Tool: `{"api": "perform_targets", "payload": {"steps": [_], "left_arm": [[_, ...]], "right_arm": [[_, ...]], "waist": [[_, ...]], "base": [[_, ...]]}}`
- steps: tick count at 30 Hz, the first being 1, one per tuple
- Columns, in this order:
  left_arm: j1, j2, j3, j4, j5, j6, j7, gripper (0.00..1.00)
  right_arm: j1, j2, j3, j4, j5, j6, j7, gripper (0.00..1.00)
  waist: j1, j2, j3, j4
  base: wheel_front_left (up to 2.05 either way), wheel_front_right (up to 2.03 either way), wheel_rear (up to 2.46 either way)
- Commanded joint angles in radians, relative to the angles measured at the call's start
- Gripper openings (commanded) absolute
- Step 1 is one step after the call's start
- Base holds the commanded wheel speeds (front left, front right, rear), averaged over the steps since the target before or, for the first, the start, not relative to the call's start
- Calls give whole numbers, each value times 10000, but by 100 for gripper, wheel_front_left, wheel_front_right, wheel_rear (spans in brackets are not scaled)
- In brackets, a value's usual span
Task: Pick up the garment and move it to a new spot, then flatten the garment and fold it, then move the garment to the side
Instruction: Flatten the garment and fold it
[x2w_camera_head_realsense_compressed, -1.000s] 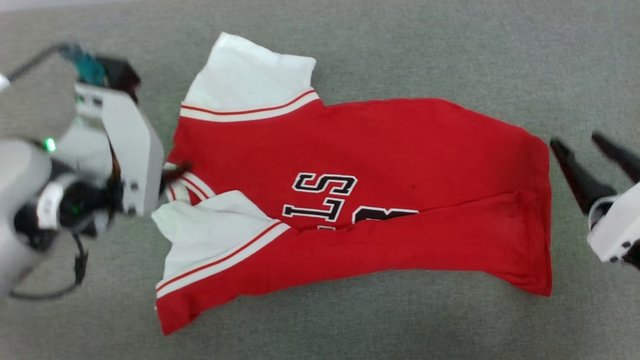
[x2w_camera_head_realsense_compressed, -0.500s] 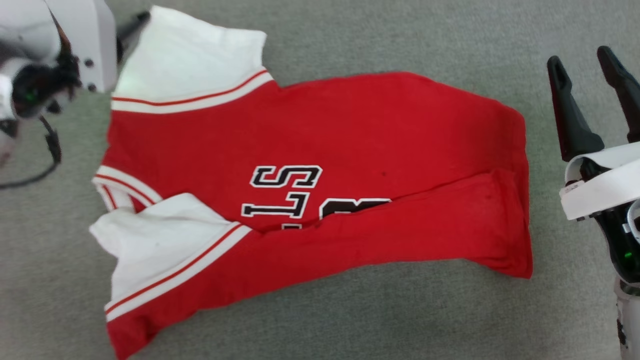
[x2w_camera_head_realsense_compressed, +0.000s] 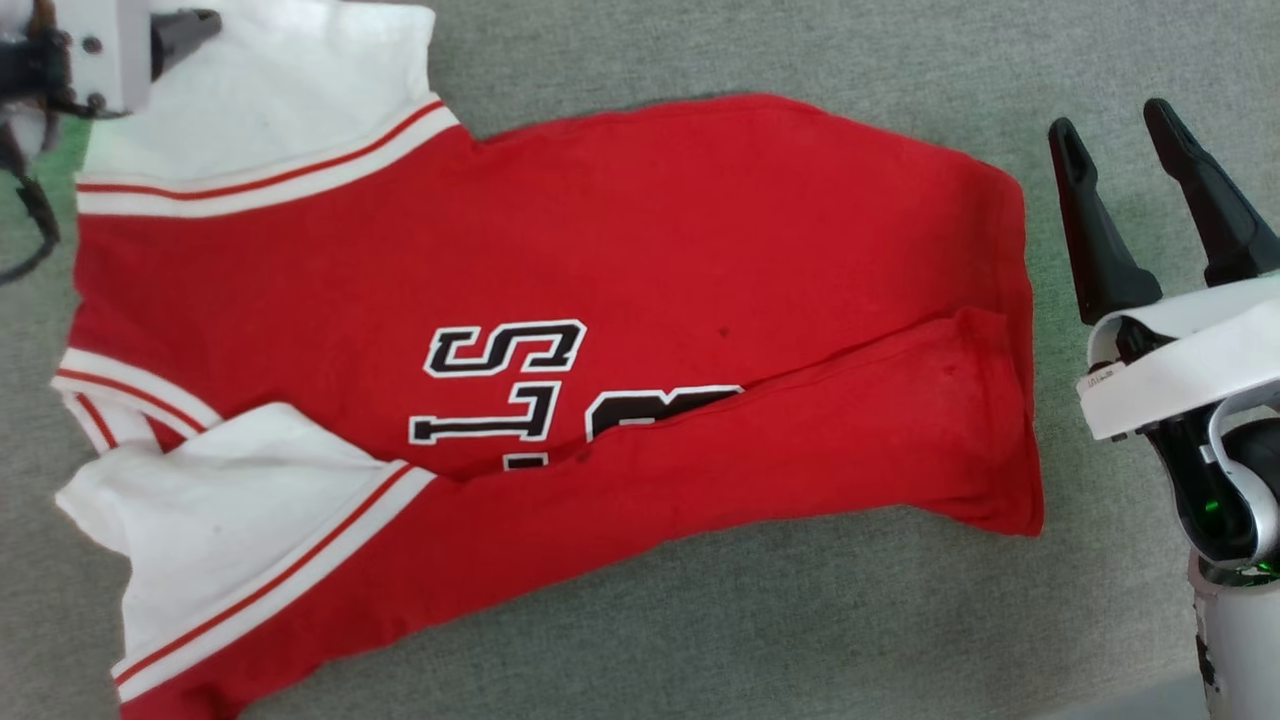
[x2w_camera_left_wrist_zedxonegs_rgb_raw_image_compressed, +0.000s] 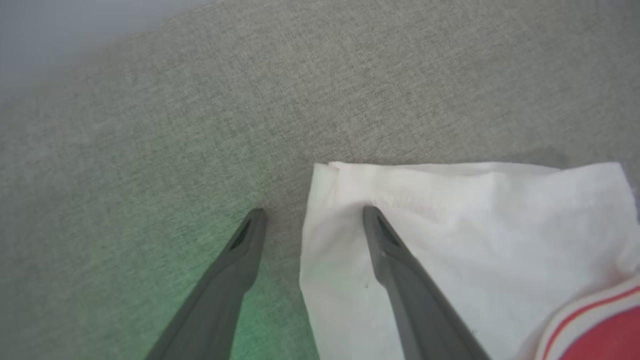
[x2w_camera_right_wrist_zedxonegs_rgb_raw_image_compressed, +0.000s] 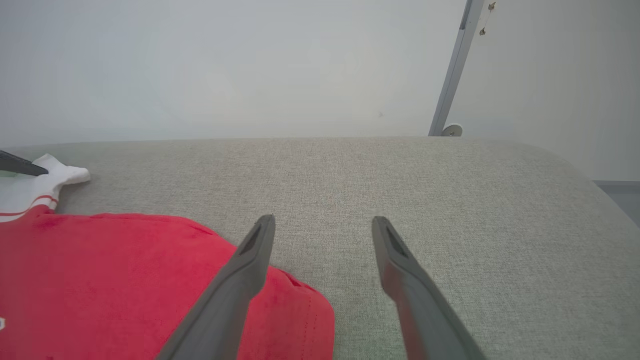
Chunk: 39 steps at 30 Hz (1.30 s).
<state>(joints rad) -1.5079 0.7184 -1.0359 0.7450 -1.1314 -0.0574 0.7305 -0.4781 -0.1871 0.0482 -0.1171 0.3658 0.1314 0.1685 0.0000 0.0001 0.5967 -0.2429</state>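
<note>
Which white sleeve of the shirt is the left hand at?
The far sleeve, top left in the head view: the open left hand straddles its edge. The near sleeve lies apart, lower left.

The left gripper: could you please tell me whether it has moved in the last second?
Yes. Against the shirt, which lies as before, the left gripper has gone from the collar to the corner of the far white sleeve.
</note>
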Motion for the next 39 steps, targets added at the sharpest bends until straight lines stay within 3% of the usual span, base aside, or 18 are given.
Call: {"api": "perform_targets", "payload": {"steps": [1, 2, 3, 8, 12, 26, 27, 28, 29, 39], "left_arm": [[49, -186, -68, 358, -171, 64, 373, 61], [50, -240, -148, 489, -172, 49, 560, 24], [92, -303, -194, 643, -212, 112, 753, 0], [101, -498, -265, 962, -247, 113, 954, 0], [-71, -508, -261, 1057, -152, -18, 798, 0], [-327, -1031, -179, 1278, -202, -321, 216, 0], [-314, -1069, -160, 1297, -234, -350, 163, 0], [-301, -1113, -132, 1317, -268, -365, 116, 0], [-294, -1139, -128, 1337, -255, -383, 45, 0], [-520, -1266, -44, 1164, -195, -627, -822, 0]], "right_arm": [[-65, 32, 25, 14, 44, -17, 56, 100], [-95, 32, 29, 26, 32, -17, 117, 100], [-120, 51, 25, 30, 44, -17, 186, 100], [-224, 108, -18, 0, 189, -17, 705, 100], [-390, 215, -29, -54, 447, -17, 1757, 100], [-2327, 19, 364, 1485, 349, -17, 7323, 100], [-2457, -10, 412, 1610, 375, -17, 7621, 70], [-2563, -27, 404, 1734, 355, -17, 7811, 7], [-2644, -45, 418, 1859, 302, -17, 8000, 0], [-3029, -303, 260, 2089, 84, -17, 7862, 0]], "waist": [[0, -1, 102, -79], [0, -1, 118, -83], [0, -1, 128, -83], [0, -1, 153, -75], [0, -1, 126, -42], [0, -1, 87, 524], [0, -1, 83, 566], [0, -1, 76, 615], [0, -1, 65, 654], [0, -1, -546, 1228]], "base": [[0, 0, 0], [0, 0, 0], [0, 0, 0], [0, 0, 0], [0, 0, 0], [0, 0, 0], [0, 0, 0], [0, 0, 0], [0, 0, 0], [0, 0, 0]]}}
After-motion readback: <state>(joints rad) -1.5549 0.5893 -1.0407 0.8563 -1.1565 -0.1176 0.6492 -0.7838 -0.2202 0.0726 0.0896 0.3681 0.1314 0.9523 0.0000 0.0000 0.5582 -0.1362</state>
